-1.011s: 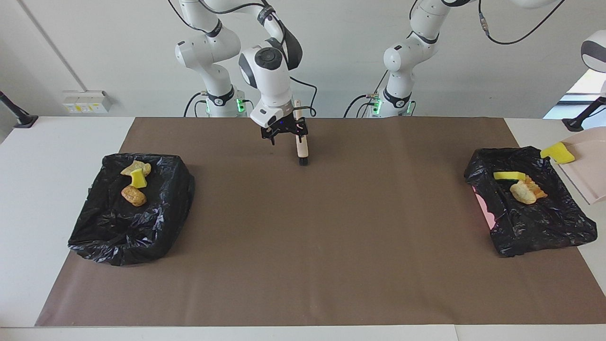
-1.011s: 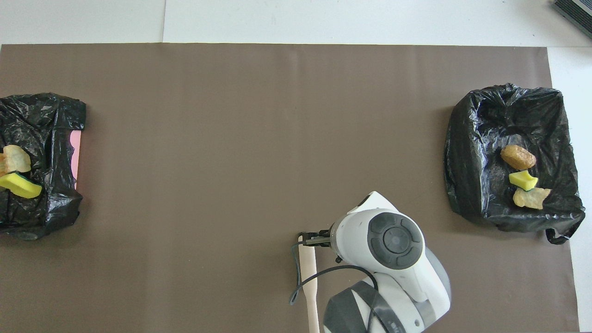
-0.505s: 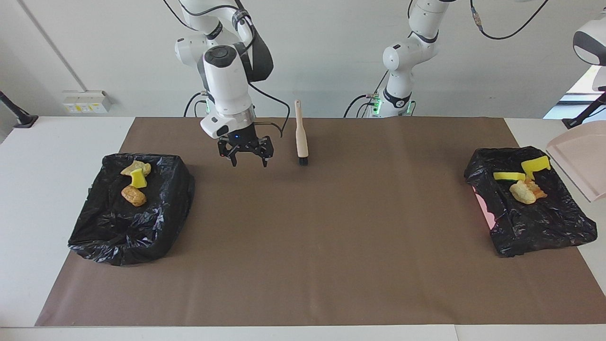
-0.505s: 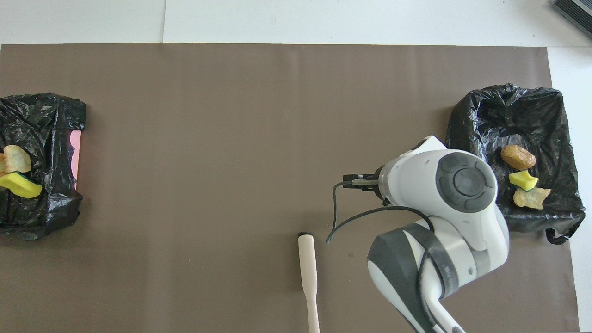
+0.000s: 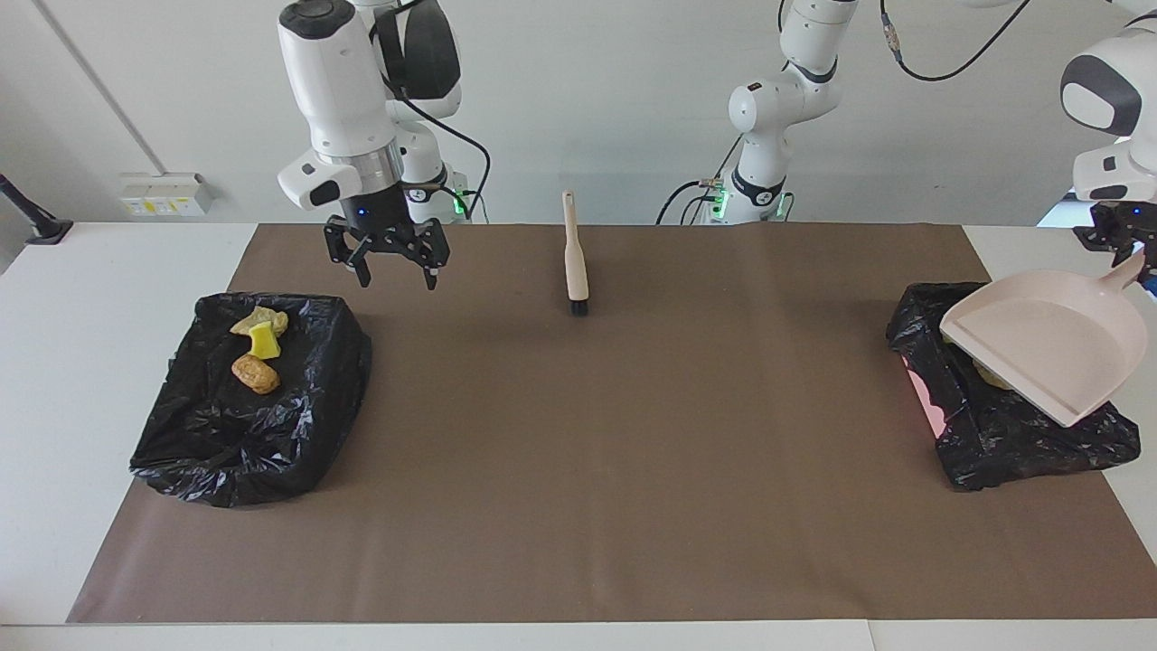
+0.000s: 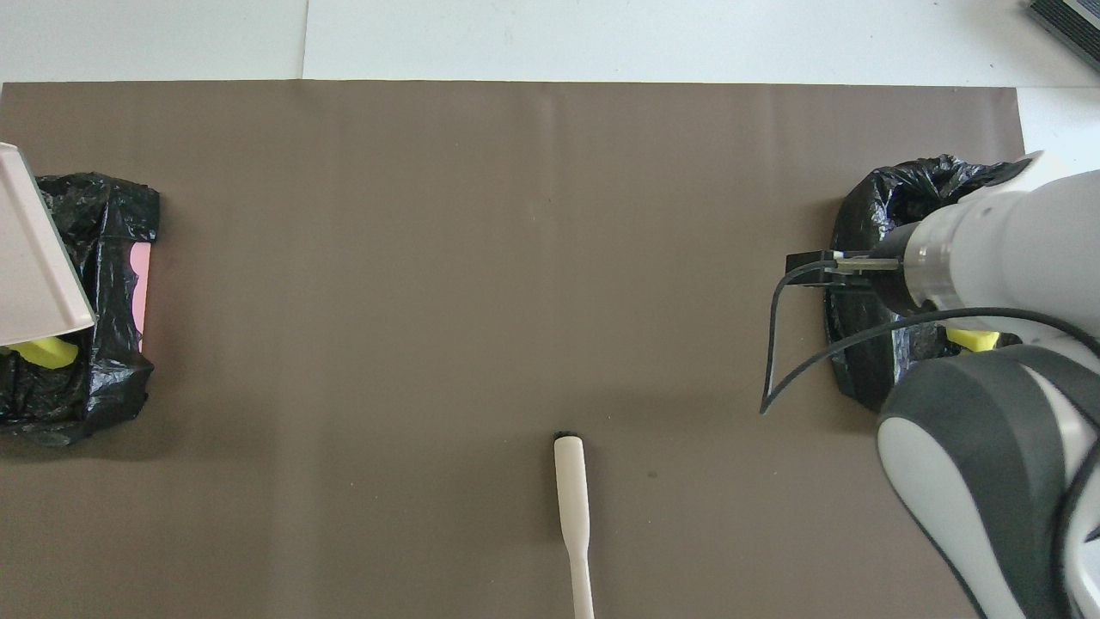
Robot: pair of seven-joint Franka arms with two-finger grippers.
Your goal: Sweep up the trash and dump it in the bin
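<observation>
Plainly, left hand [image 5: 1124, 242] grips the unlabelled dustpan [image 5: 1039, 348]; right hand [image 5: 389, 262] open.

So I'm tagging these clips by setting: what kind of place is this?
Most likely a robotics lab, not a home. Two arms are mounted at a white table under a brown mat, against a bare wall. Staged props lie on the mat: bag-lined bins and a brush.
</observation>
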